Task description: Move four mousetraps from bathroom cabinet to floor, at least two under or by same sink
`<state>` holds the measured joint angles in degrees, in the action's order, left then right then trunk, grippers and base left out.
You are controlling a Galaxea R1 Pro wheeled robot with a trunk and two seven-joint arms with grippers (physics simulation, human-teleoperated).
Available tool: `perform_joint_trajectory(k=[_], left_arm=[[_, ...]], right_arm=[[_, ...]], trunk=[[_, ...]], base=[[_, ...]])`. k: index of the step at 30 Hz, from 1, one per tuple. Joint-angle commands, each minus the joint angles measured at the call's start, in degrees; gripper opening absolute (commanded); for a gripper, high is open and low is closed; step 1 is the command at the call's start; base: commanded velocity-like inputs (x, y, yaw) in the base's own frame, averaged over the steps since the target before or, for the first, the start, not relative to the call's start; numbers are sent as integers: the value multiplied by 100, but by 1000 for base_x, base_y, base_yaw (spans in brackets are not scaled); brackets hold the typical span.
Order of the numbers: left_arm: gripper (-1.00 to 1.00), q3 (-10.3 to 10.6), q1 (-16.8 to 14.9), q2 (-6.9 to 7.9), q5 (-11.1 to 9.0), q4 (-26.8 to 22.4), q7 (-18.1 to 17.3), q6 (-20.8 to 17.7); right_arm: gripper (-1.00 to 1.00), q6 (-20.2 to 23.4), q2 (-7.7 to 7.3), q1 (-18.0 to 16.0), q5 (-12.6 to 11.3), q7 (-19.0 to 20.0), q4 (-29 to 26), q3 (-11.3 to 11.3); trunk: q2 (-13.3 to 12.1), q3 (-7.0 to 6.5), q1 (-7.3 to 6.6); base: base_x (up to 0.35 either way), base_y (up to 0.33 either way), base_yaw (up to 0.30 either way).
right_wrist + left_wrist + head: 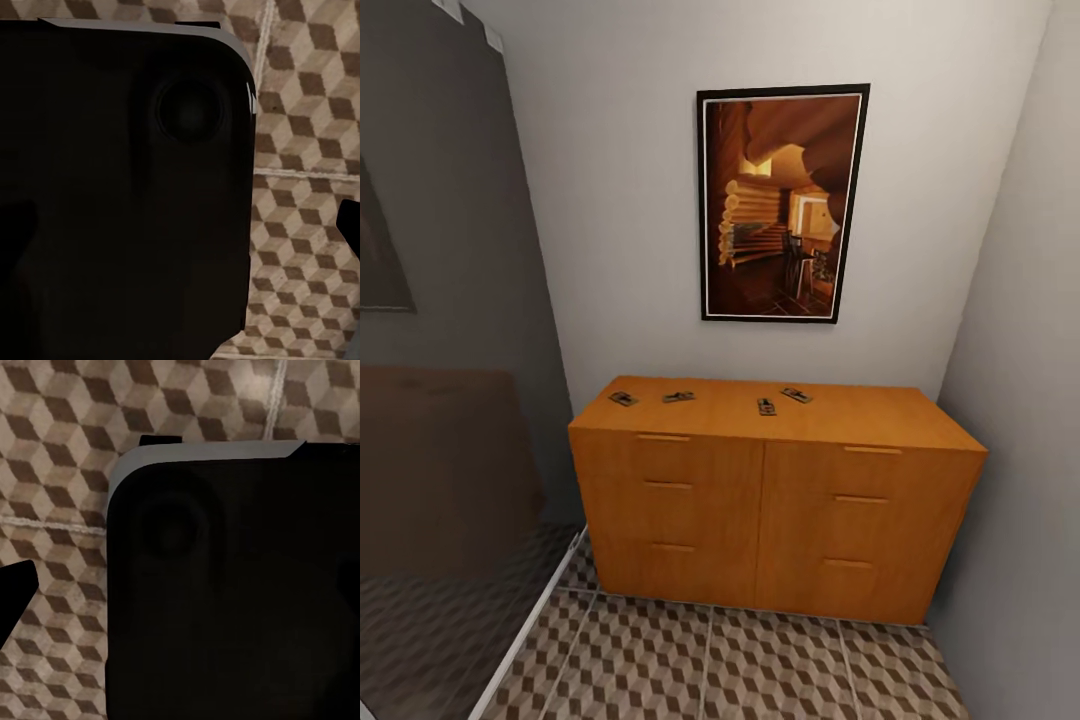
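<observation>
Four small tan mousetraps lie spaced along the top of the orange-brown cabinet (760, 520): one at the far left (623, 399), one beside it (679, 397), one right of centre (766, 406) and one behind that (796, 395). The cabinet stands against the back wall on the cube-patterned bathroom floor (710, 660), drawers closed. In the left wrist view one dark fingertip (16, 596) sits at the picture's edge over the tiles. The right wrist view shows a fingertip (351, 229) the same way. Both sit wide of the middle with nothing held. The sink is out of view.
A framed picture (783, 203) hangs above the cabinet. A dark glass partition (450, 400) with a white floor rail closes the left side, and a pale wall (1020, 450) closes the right. My black base (232, 585) (120, 187) blocks much of both wrist views.
</observation>
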<state>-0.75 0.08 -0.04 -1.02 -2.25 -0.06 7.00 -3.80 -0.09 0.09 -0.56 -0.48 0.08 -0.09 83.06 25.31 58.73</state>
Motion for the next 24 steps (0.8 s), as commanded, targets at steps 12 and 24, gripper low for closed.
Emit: perform_joint_trajectory(k=[12, 24], left_arm=[[100, 3, 1, 17, -5, -3, -9, 6], [100, 0, 1, 14, -4, -3, -7, 14]], right_arm=[[100, -16, 0, 0, -6, -5, 1, 0], [100, -8, 0, 0, 11, -5, 1, 0]], trunk=[[2, 4, 0], [2, 4, 0]], base=[[154, 0, -4], [261, 0, 0]])
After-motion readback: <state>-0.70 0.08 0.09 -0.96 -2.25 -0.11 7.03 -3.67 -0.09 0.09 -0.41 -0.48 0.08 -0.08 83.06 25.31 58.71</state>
